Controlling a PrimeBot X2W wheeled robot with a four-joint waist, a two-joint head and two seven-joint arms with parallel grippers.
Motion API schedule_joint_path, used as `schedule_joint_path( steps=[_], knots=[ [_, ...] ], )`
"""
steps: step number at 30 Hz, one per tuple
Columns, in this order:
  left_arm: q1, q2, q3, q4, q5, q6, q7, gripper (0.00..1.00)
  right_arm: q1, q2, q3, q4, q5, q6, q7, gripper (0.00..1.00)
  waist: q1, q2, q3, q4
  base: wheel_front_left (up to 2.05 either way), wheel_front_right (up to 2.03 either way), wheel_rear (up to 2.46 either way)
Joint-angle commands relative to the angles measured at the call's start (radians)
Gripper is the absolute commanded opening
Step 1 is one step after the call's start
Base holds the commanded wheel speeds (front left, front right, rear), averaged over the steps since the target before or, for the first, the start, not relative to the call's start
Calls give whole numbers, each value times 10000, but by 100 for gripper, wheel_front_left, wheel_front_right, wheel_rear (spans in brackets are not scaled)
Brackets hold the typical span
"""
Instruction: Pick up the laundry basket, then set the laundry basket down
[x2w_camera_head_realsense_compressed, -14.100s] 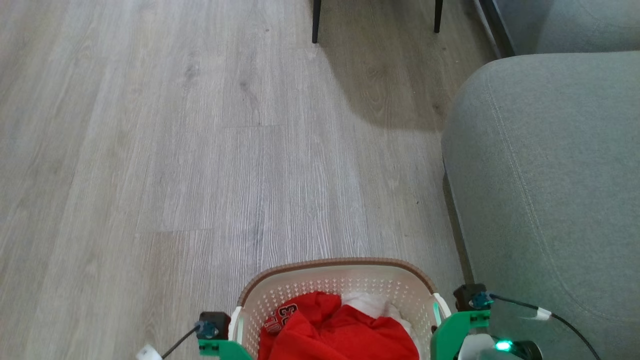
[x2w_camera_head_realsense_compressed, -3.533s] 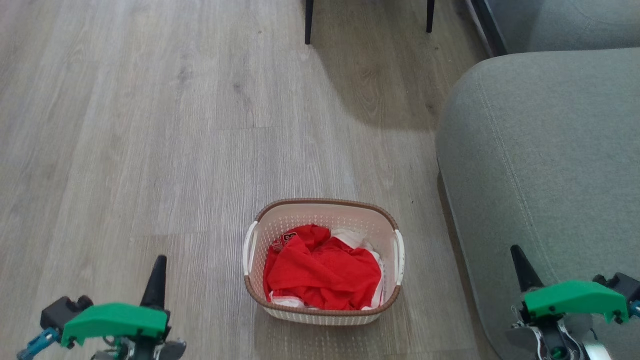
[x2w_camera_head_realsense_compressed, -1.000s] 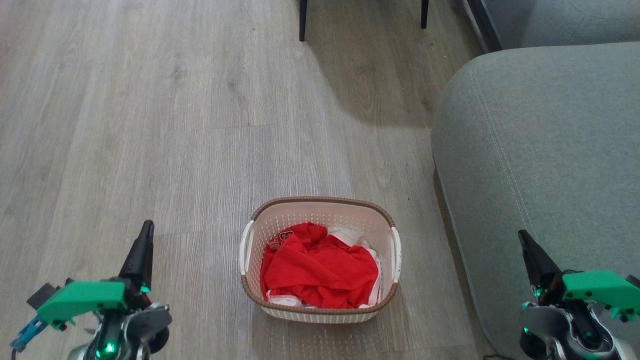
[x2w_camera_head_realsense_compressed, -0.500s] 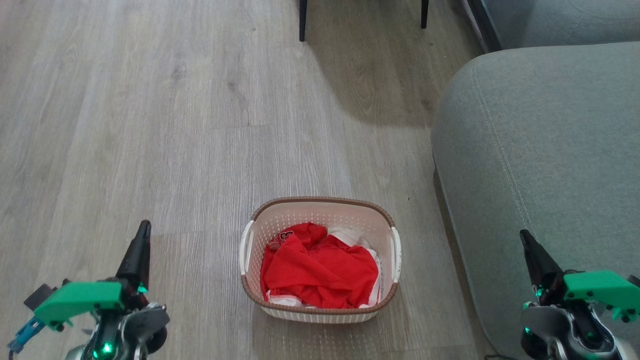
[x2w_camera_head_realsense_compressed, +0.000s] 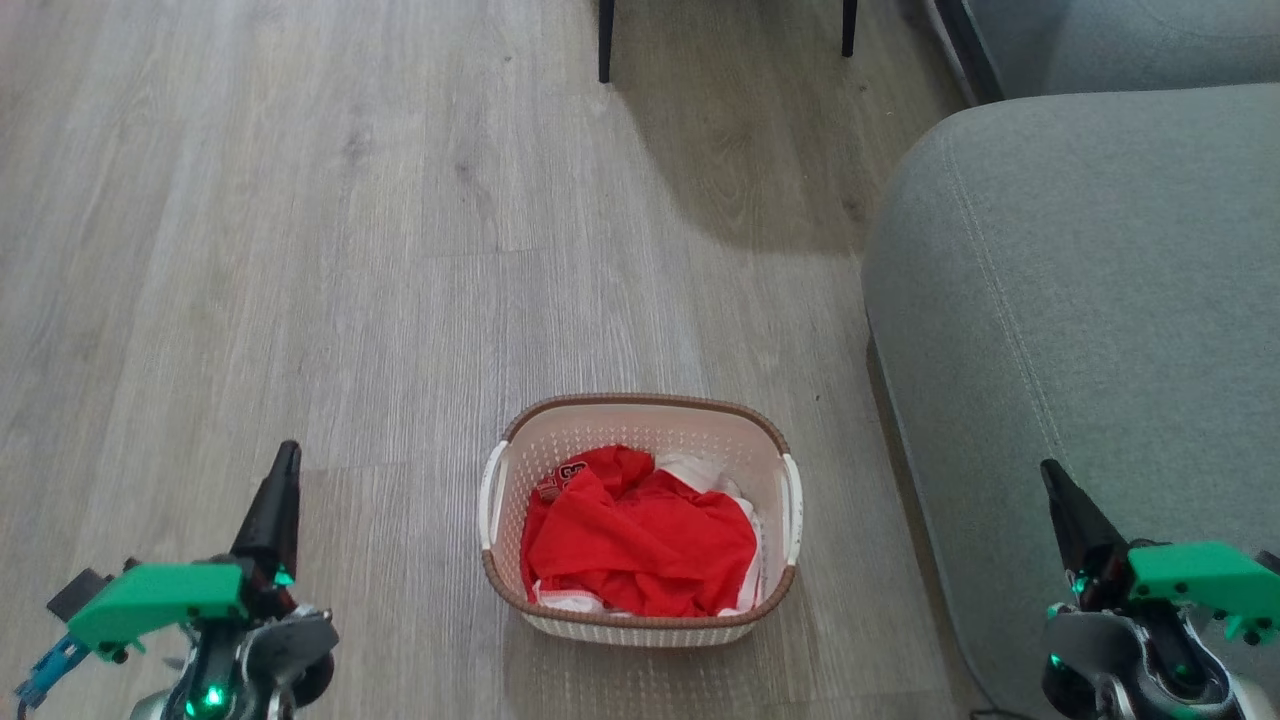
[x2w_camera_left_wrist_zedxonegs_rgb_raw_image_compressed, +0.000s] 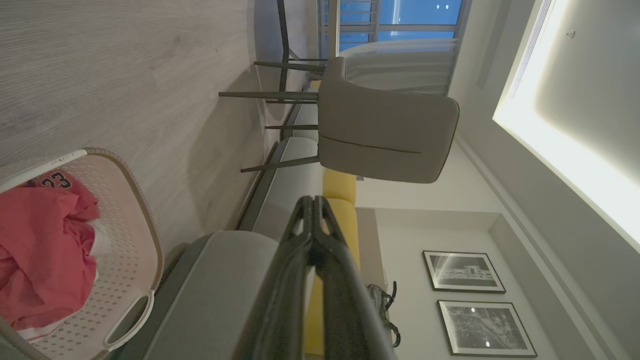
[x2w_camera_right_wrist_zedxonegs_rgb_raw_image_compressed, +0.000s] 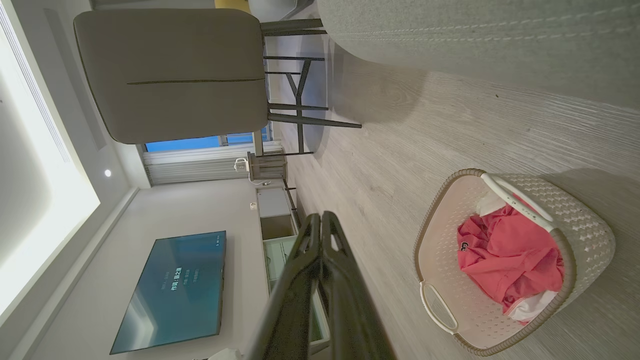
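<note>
Wood-plank floor (x2w_camera_head_realsense_compressed: 400, 250), grey sofa (x2w_camera_head_realsense_compressed: 1080, 300) at 3 o'clock. Laundry basket (x2w_camera_head_realsense_compressed: 645, 400) grounded at centre, red garment (x2w_camera_head_realsense_compressed: 640, 540) inside. Left gripper (x2w_camera_head_realsense_compressed: 284, 465) at 8 o'clock, right gripper (x2w_camera_head_realsense_compressed: 1050, 480) at 4 o'clock: both closed, empty, well clear of basket. Judged: set-down complete, or pick-up not begun.

The laundry basket (x2w_camera_head_realsense_compressed: 640, 620), which fourteen seconds ago hung at the bottom edge of the head view with a gripper at each handle, now sits farther out on the floor (x2w_camera_head_realsense_compressed: 400, 300) — free of both. The left gripper (x2w_camera_head_realsense_compressed: 286, 458) and right gripper (x2w_camera_head_realsense_compressed: 1048, 472) have let go and drawn back to the lower corners — well apart from it, fingers pressed together, pointing up.
</note>
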Motion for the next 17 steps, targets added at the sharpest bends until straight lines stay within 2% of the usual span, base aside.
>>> schedule_joint_path(
  steps=[1, 17],
  knots=[
    [-504, 58, 327, -296, 90, -65, 61, 0, -482, -81, 185, -316, -32, -15, 90, 0, 0, 0, 0, 0, 0, 0, 0],
    [-506, 40, 354, -295, 111, -65, 82, 0, -484, -65, 162, -315, -50, -15, 108, 0, 0, 0, 0, 0, 0, 0, 0]
  ],
)
